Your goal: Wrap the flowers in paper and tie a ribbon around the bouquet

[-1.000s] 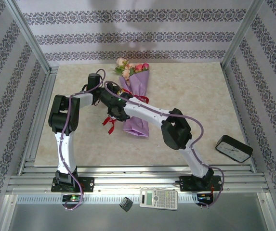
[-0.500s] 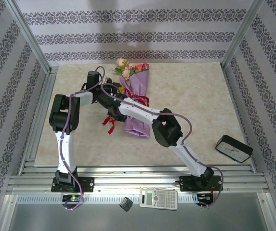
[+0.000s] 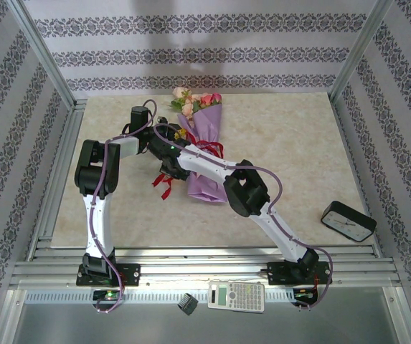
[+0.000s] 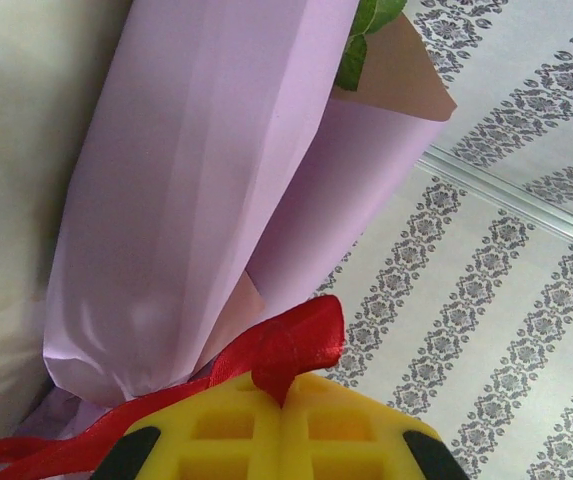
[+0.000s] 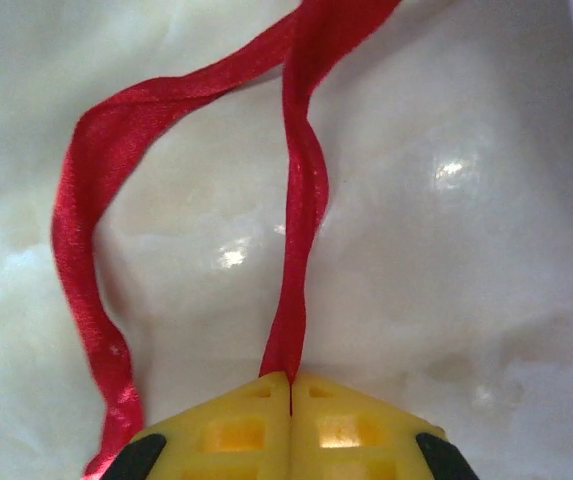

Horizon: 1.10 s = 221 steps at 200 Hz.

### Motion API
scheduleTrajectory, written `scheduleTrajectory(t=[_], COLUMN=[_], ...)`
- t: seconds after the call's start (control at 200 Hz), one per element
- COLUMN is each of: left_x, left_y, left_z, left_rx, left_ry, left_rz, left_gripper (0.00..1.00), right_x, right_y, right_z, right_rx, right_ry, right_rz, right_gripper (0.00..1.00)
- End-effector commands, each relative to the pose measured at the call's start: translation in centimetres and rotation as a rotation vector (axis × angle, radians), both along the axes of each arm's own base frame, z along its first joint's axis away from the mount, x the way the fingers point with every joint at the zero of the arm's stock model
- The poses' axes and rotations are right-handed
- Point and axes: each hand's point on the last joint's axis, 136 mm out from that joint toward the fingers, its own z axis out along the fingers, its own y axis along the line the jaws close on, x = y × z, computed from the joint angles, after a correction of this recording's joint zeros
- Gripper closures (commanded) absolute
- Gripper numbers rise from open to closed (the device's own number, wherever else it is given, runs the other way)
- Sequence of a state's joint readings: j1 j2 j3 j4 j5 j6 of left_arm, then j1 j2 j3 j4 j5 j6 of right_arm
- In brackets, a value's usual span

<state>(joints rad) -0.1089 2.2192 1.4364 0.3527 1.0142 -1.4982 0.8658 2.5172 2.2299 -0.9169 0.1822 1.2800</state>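
We see our left tool (image 4: 284,402) with its yellow fingers (image 4: 216,432) pressed together on the red ribbon (image 4: 291,345), which loops just above them and trails off lower left. Behind it the purple paper (image 4: 196,200) cone lies on the cream table (image 4: 16,150), pink lining and green leaves (image 4: 366,25) showing at its far end.

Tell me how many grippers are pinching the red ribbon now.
2. The left gripper is shut on the ribbon beside the bouquet; the right gripper is shut on a strand over the table.
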Motion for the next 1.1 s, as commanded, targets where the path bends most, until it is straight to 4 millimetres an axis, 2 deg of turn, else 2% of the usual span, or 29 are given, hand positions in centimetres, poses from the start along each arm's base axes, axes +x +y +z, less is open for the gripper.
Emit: scheduleTrajectory(t=[0.0,0.18,0.42,0.525,0.649,0.779,1.099], left_x=[1.1,1.3,1.2,1.1,0.9,0.6,0.3], left_y=[0.4,0.5,0.5,0.6,0.5,0.1,-0.3], left_z=[1.2,1.5,1.6,1.4,1.4,1.4,1.1], left_rx=[-0.017,-0.014,-0.012,-0.008,-0.006,-0.004,0.025], left_ry=[-0.053,-0.061,-0.056,-0.053,-0.052,-0.049,-0.043], left_rz=[0.001,0.012,0.013,0.013,0.011,0.009,0.024], left_gripper=[1.00,1.00,1.00,1.00,1.00,1.00,1.00], right_x=[1.1,-0.1,-3.0,-4.4,-5.1,-4.8,-5.0], right_y=[0.8,1.1,-0.7,-2.1,-5.6,-9.1,-15.5], right_z=[2.7,8.6,13.4,15.2,16.2,17.1,18.3], right_rx=[0.045,0.153,0.391,0.472,0.481,0.526,0.560], right_ry=[-0.055,-0.070,0.063,0.126,0.143,0.122,0.110], right_rz=[0.025,0.125,0.365,0.471,0.510,0.482,0.457], right_gripper=[1.00,1.00,1.00,1.00,1.00,1.00,1.00])
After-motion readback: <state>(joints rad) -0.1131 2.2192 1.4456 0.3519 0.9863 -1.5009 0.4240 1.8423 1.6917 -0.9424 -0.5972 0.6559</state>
